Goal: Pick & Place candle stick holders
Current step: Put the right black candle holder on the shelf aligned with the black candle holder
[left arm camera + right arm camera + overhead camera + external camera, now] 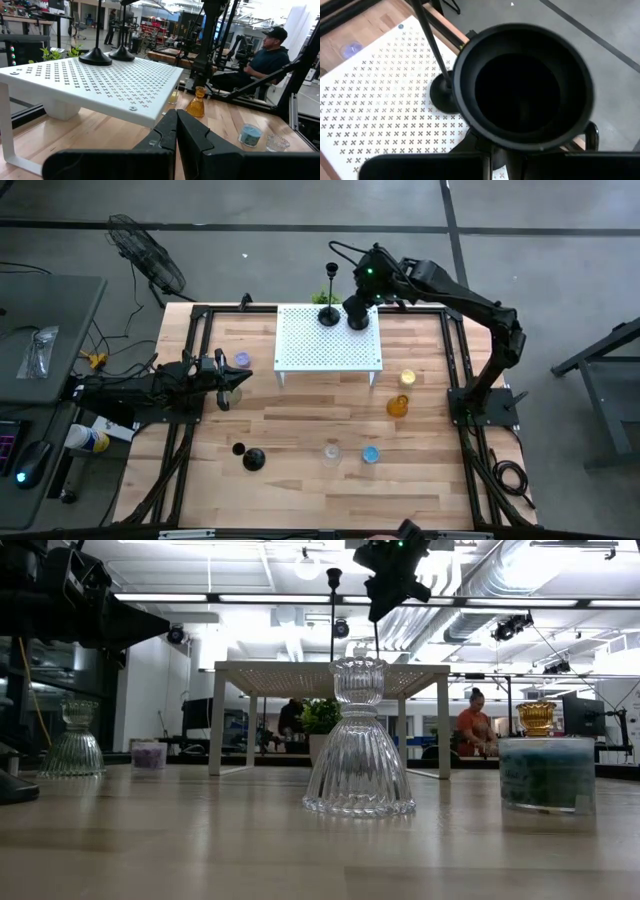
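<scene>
Nearest the low camera stands a clear ribbed glass holder (359,745) on the wooden bench (300,425), with a blue votive cup (546,773) just to its side. In the high view these 2 sit near the front edge, close to a black candlestick (252,459) lying on its side with its domed base toward the middle.

Farther in, an amber glass holder (398,405) and a yellow cup (407,379) stand by the corner leg of the white perforated riser (330,350). On the left side, a small purple cup (242,359) sits just beside the left gripper (232,377), whose fingers (192,134) are pressed together, holding nothing; that arm rests low over the bench's left edge.

At the far edge of the riser 2 black candlesticks stand close together. One (330,292) stands free. The right gripper (358,305) is over the other (524,87), its fingers closed on the stem just beneath the cup, which fills the right wrist view. The free stick's stem passes right beside it, so the 2 bases crowd each other.

A small potted plant (325,299) sits behind the riser. Off the bench are a floor fan (148,255) and a desk (40,330). Beyond, a seated person in a cap (267,52) shows. No writing can be read.
</scene>
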### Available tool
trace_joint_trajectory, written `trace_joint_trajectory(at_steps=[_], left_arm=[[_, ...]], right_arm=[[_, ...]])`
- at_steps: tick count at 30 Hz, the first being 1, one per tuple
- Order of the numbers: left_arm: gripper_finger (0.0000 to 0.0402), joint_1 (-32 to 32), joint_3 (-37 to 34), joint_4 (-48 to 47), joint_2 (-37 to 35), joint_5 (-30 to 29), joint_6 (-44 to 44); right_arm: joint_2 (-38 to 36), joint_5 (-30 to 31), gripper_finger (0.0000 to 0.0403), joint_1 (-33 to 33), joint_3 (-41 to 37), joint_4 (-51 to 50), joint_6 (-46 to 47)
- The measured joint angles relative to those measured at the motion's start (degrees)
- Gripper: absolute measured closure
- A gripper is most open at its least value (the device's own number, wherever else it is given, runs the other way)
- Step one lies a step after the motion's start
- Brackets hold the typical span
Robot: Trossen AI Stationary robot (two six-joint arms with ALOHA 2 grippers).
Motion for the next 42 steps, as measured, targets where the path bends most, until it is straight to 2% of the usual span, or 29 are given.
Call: trace_joint_trajectory(at_steps=[42], left_arm=[[0.0398,0.01,0.00,-0.02,0.00,0.00,0.00]], right_arm=[[-0.02,-0.97,0.0392,-0.15,0.13,0.47,-3.10]])
